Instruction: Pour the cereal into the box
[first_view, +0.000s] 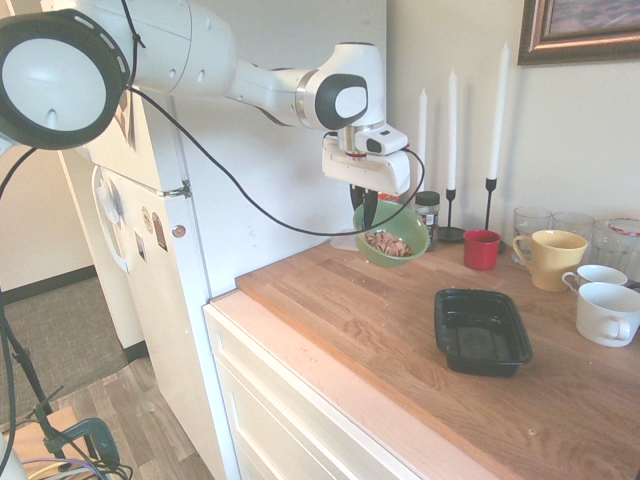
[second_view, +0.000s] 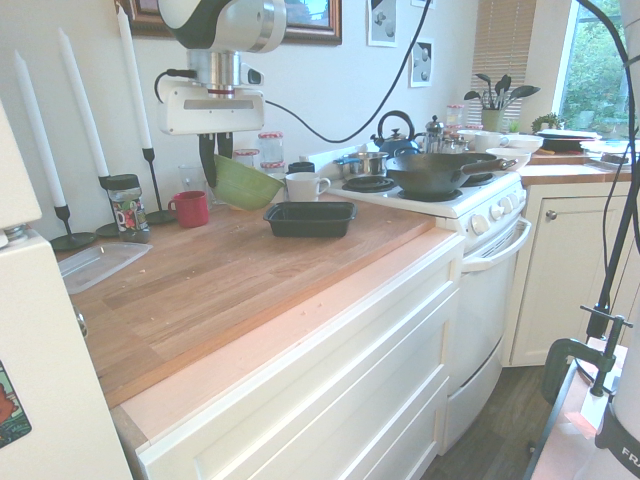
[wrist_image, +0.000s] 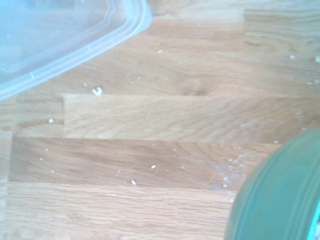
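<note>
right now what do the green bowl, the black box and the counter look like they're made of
Green bowl: probably glazed ceramic or hard plastic; smooth with a slight sheen, gripped at its rim by the hand.
Black box: likely thin moulded plastic; glossy, with rounded corners and a rolled rim.
Counter: wood, butcher-block style; joined strips with visible grain.

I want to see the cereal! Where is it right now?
The cereal is in the green bowl, which the gripper holds tilted above the wooden counter, in front of the candles and back-left of the black box.
</note>
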